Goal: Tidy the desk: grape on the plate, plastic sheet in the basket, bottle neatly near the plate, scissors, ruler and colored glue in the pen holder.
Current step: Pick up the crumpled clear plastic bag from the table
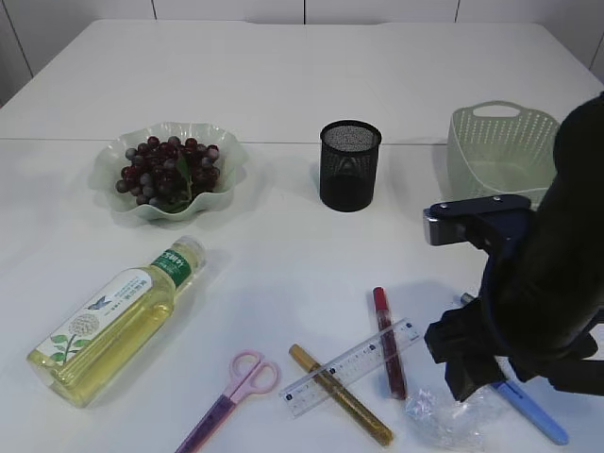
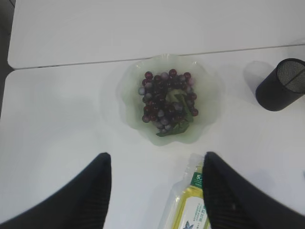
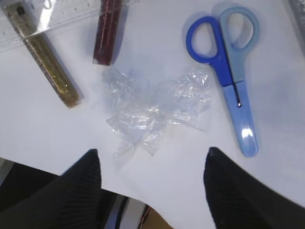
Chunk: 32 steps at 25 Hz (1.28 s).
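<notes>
Right claw [image 3: 152,164] wide, empty, above crumpled plastic sheet [image 3: 155,107] near table's front edge. Descend centred, pinch bunched middle, avoid blue scissors [image 3: 228,71].

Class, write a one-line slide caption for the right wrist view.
Open right gripper hovers above crumpled plastic sheet, blue scissors to one side, glue sticks and ruler to the other.

Grape [image 1: 168,173] on plate [image 1: 226,151]; crumpled plastic sheet [image 3: 152,112] on desk.
</notes>
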Motion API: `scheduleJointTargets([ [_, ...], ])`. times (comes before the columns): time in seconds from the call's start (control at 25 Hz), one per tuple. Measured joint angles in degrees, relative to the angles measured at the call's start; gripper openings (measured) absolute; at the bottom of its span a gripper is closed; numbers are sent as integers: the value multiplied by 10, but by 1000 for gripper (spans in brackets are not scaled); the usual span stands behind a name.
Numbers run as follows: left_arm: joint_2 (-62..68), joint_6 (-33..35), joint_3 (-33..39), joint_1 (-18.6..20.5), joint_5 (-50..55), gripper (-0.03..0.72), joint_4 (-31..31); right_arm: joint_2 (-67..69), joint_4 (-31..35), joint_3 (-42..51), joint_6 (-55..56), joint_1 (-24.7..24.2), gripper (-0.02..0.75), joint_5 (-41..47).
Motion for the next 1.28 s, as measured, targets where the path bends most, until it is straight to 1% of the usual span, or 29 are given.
scheduleJointTargets([
  [0.12, -3, 0, 0, 0, 0, 438, -2, 22, 0, 0, 0, 0, 577, -18],
  [0.24, -6, 0, 0, 0, 0, 438, -2, 39, -1, -1, 0, 0, 592, -34],
  [0.84, -16, 0, 0, 0, 0, 438, -2, 137, 3, -12, 1, 0, 594, -57],
  [1.28, -16, 0, 0, 0, 0, 438, -2, 172, 6, -12, 1, 0, 590, -71],
])
